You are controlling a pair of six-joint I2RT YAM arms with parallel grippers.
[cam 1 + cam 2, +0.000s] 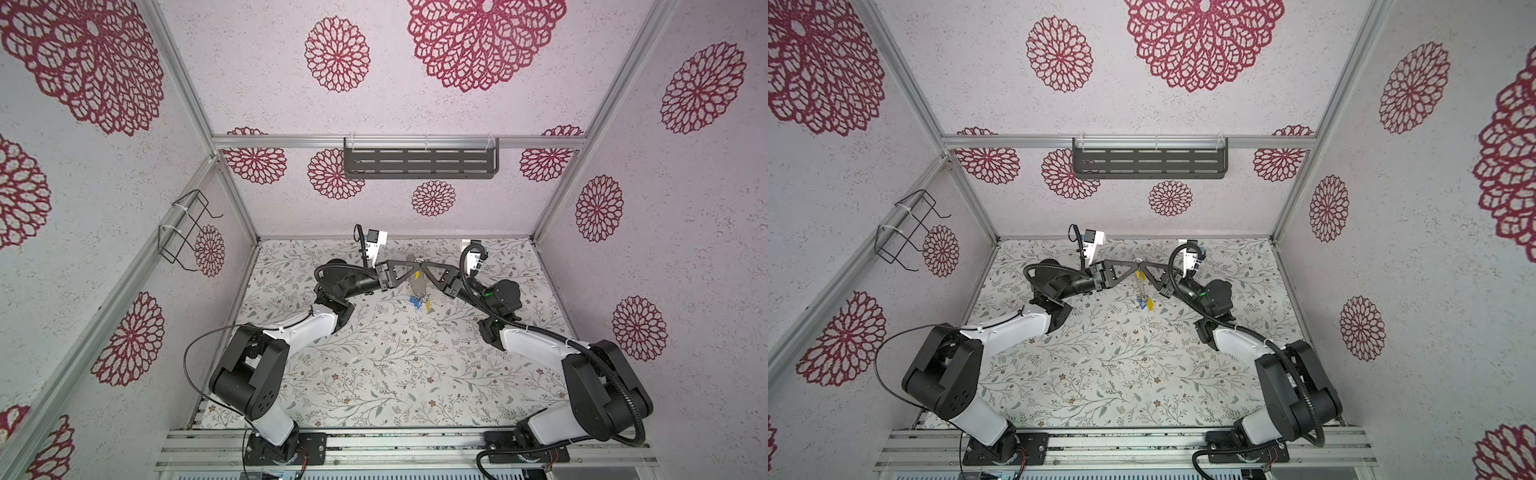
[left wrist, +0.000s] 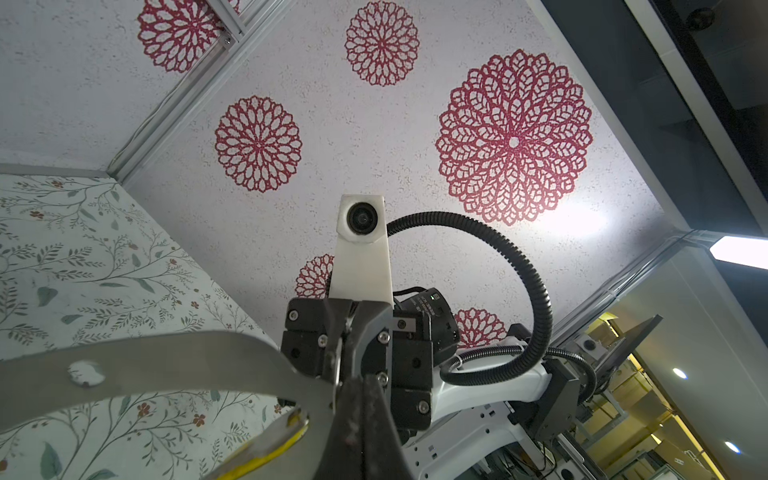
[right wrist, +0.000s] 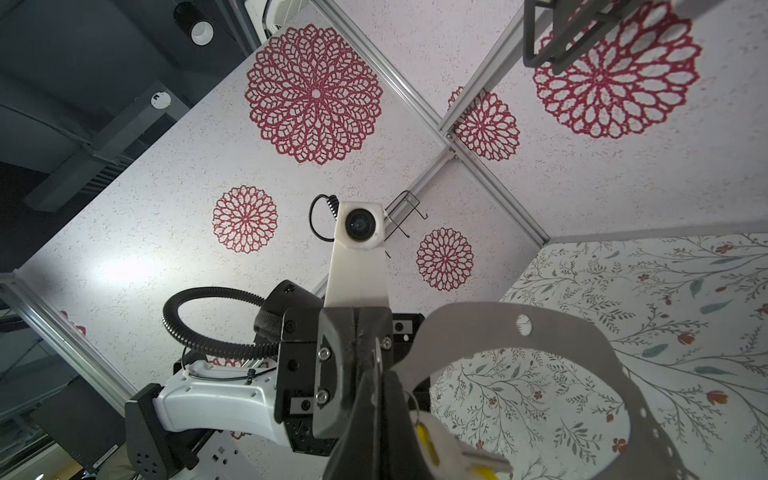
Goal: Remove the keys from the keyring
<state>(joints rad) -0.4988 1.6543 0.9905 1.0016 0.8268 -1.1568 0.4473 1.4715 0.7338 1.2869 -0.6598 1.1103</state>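
Both top views show the keyring (image 1: 418, 286) hanging clear above the desk (image 1: 374, 374), near its far edge and about midway along it. The left gripper (image 1: 414, 264) and right gripper (image 1: 426, 265) meet tip to tip at its upper end. In a top view the keyring shows part of its grey face; in a top view the keyring (image 1: 1139, 286) shows as a thin edge-on strip. Only the wrist views show its broad band and small holes. A slotted shelf (image 1: 419, 163) hangs on the back wall and a wire rack (image 1: 185, 230) on the left wall; their contents cannot be made out. The keys (image 1: 417, 302), blue and yellow, cluster at the keyring's lower end, well below the fingers. One yellow key (image 3: 428, 440) with a white label sits just beside the right gripper's fingers (image 3: 374, 432). Those fingers are pressed together, with the keyring's end running into them. In the left wrist view the band sweeps in to the left gripper's fingers (image 2: 374, 424), also pressed together. Whether they pinch the plate or a small ring I cannot tell.
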